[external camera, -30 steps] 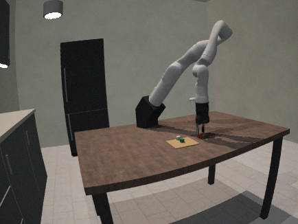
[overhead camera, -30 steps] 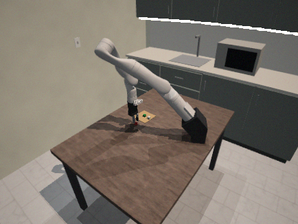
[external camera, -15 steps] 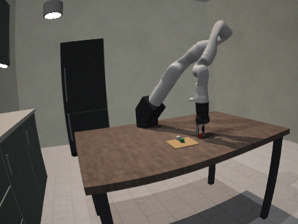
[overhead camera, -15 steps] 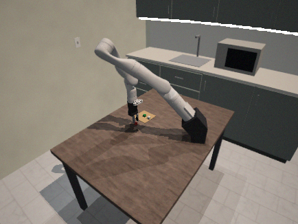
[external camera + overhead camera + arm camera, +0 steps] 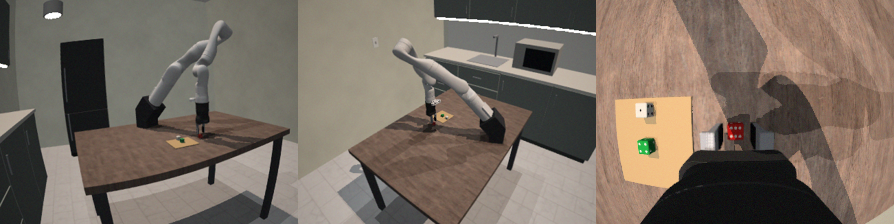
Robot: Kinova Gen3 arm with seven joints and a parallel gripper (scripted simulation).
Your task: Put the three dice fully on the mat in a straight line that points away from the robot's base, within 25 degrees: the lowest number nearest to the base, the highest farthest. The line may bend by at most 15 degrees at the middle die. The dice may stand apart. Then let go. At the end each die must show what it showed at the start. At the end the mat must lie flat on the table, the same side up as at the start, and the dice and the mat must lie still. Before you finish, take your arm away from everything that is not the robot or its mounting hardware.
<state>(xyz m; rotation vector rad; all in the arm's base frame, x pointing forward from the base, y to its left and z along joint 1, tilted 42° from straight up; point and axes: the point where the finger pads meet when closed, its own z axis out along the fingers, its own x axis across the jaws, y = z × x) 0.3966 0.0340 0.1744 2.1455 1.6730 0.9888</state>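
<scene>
A tan mat (image 5: 656, 140) lies flat on the wooden table; it also shows in the top and exterior views (image 5: 444, 116) (image 5: 182, 142). A green die (image 5: 647, 145) and a white die (image 5: 644, 110) sit on it, apart from each other. A red die (image 5: 735, 131) rests on the bare table just beside the mat's edge, off the mat. My gripper (image 5: 736, 132) points straight down over the red die, with a finger on each side of it. The fingers stand open, and a small gap shows on both sides of the die. In the top and exterior views the gripper (image 5: 432, 120) (image 5: 200, 132) is low, right at the table.
The arm's black base (image 5: 494, 125) stands on the table beyond the mat. The table's edge near the wall lies a short way from the gripper. Kitchen counter, sink and microwave (image 5: 538, 56) stand well behind the table.
</scene>
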